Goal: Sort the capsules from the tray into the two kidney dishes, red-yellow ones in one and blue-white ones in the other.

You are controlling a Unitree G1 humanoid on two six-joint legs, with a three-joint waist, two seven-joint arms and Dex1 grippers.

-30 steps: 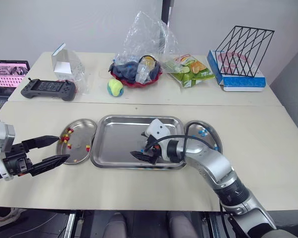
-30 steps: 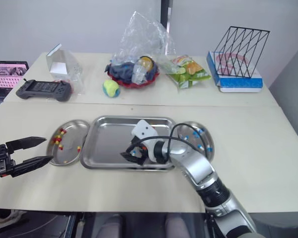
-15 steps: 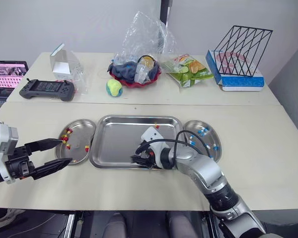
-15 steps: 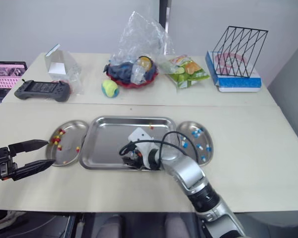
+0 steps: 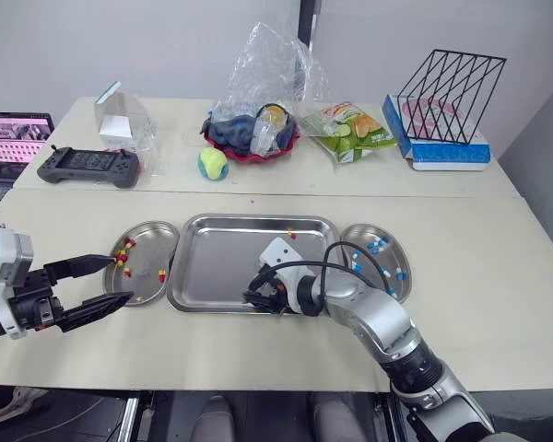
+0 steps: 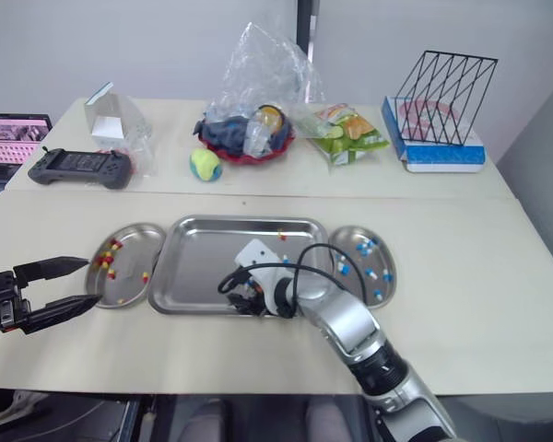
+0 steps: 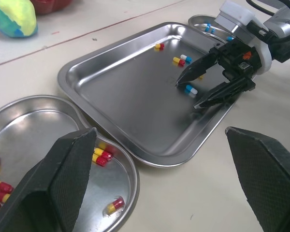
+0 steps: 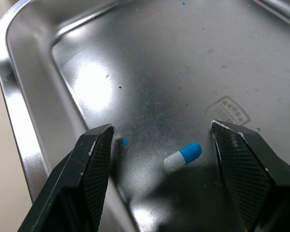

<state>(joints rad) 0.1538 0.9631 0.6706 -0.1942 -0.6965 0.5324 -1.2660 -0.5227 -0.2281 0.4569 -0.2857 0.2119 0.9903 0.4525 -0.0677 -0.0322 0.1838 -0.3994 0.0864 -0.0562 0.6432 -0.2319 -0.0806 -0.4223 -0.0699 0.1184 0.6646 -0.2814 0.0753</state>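
Right gripper [image 8: 160, 125] — lower centre, fingers wide astride capsule [image 8: 182, 156] in tray [image 5: 221, 219], lower than before. Left gripper [image 5: 120, 278] — lower left, wide, empty, unchanged.

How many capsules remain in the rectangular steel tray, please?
At least 5: one blue-white capsule at the right gripper, a yellow-ended one partly behind its finger, a red-yellow and blue-white pair beyond, one red-yellow near the far rim; others may be hidden.

Beige table [image 5: 498, 276] carried a steel tray [image 5: 249, 219] front centre, left kidney dish [image 5: 152, 241] and right kidney dish [image 5: 378, 262] just beside its ends. Behind, left to right: game controller [image 5: 89, 167], clear plastic box [image 5: 120, 115], tennis ball [image 5: 213, 163], red bowl [image 5: 249, 152], snack packet [image 5: 350, 129], blue box [image 5: 442, 152].
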